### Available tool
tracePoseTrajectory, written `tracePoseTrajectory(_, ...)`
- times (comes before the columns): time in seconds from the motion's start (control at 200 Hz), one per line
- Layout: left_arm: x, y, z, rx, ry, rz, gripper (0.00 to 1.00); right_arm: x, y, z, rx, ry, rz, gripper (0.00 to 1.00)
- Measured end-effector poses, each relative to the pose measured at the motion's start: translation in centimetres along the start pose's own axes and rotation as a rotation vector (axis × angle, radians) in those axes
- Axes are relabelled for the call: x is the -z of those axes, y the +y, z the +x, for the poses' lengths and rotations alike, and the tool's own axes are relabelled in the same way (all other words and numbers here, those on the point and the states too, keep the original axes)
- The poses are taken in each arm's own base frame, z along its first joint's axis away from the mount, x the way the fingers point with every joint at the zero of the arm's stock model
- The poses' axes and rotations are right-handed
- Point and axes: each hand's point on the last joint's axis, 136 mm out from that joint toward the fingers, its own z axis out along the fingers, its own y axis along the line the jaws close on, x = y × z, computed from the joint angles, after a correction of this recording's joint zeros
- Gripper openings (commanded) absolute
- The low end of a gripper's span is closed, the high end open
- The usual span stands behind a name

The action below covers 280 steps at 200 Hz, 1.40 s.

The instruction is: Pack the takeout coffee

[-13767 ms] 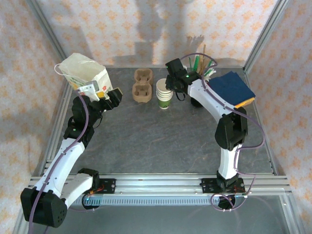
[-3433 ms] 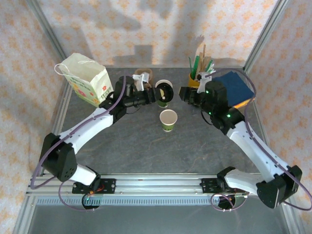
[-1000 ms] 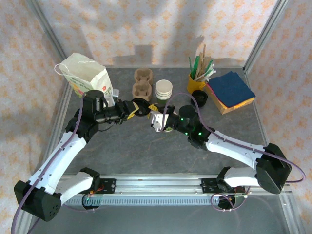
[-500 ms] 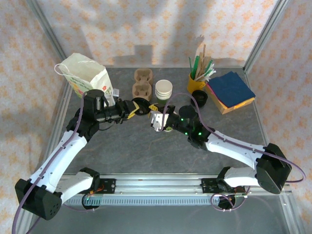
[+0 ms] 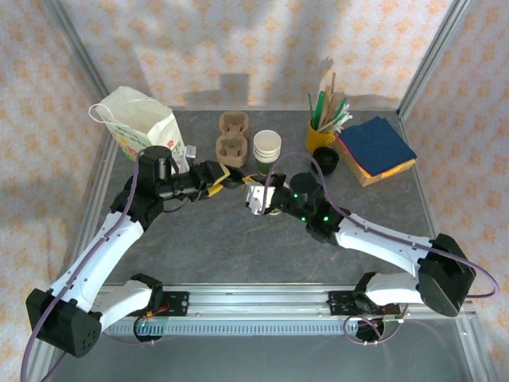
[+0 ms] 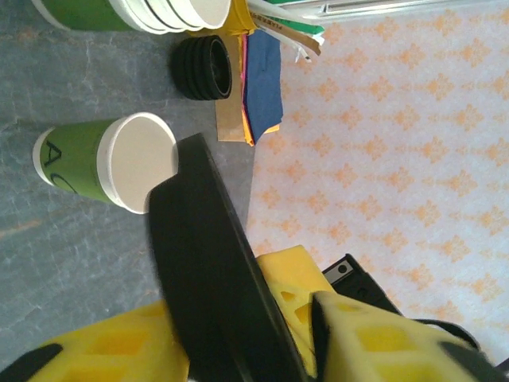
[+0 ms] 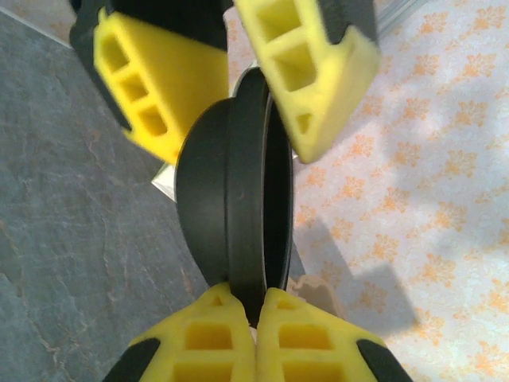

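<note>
Black plastic sits at the middle of the scene: the black lid (image 7: 231, 215) is held edge-on above the grey table (image 5: 207, 247), and both arms meet at it. In the right wrist view the right gripper (image 7: 258, 294) fills the bottom of the frame, its yellow fingers pressed together on the lid's lower rim. The left gripper (image 5: 221, 177) comes in from the top of that same frame with its jaws apart, one yellow finger (image 7: 151, 79) on each side of the lid's upper edge and a little gap showing at each. In the top view this meeting point lies just left of centre, in front of the stack of cups (image 5: 267, 150). The paper cup (image 6: 75, 163) shows at the left of the left wrist view, resting on the table with a green lower band, a white upper part and an uncovered mouth turned toward the right of the frame; it is well apart from the lid and from both sets of fingers. Above it in that frame are the bottom of the cup stack, the squat stack of lids (image 6: 203, 68) and the blue napkins (image 6: 262, 79). In the top view a paper bag (image 5: 139, 119) stands at the upper left, a two-well cardboard cup carrier lies just left of the cup stack, and a yellow holder of stirrers (image 5: 320, 134) stands at the upper right beside the napkins.
</note>
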Motion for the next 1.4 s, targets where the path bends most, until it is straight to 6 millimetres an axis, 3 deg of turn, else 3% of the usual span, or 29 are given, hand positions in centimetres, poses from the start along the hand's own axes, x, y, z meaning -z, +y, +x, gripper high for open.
tracePoseTrajectory(0.175, 0.0, 0.3, -0.6, -0.043, -0.024, -0.036, 0.57, 0.4, 0.1, -0.1, -0.083, 0.014, -0.015, 0.02)
tracePoseTrajectory(0.355, 2.0, -1.2, -3.4, -0.162, -0.193, -0.113, 0.63, 1.2, -0.4, -0.3, -0.213, 0.047, -0.020, 0.01)
tracePoseTrajectory(0.591, 6.6, -3.6, -5.0, -0.334, -0.434, -0.093, 0.65, 2.1, -3.8, -1.9, -0.507, 0.098, 0.039, 0.00)
tracePoseTrajectory(0.751, 7.8, -2.5, -5.9, -0.402, -0.547, -0.115, 0.58, 3.3, -5.6, -2.6, -0.735, 0.117, 0.067, 0.00)
tracePoseTrajectory(0.951, 6.5, 0.9, -7.1, -0.431, -0.578, -0.199, 0.56, 6.0, -8.1, 0.6, -1.067, 0.171, 0.128, 0.00)
tracePoseTrajectory(1.126, 4.5, 3.2, -7.4, -0.422, -0.550, -0.227, 0.55, 8.0, -8.7, 2.7, -1.340, 0.197, 0.117, 0.00)
tracePoseTrajectory(1.296, 2.3, 4.2, -6.7, -0.434, -0.502, -0.224, 0.54, 9.5, -9.3, 4.6, -1.600, 0.198, 0.095, 0.00)
tracePoseTrajectory(1.401, 1.6, 4.0, -6.6, -0.444, -0.491, -0.212, 0.54, 9.9, -7.9, 5.4, -1.740, 0.211, 0.043, 0.00)
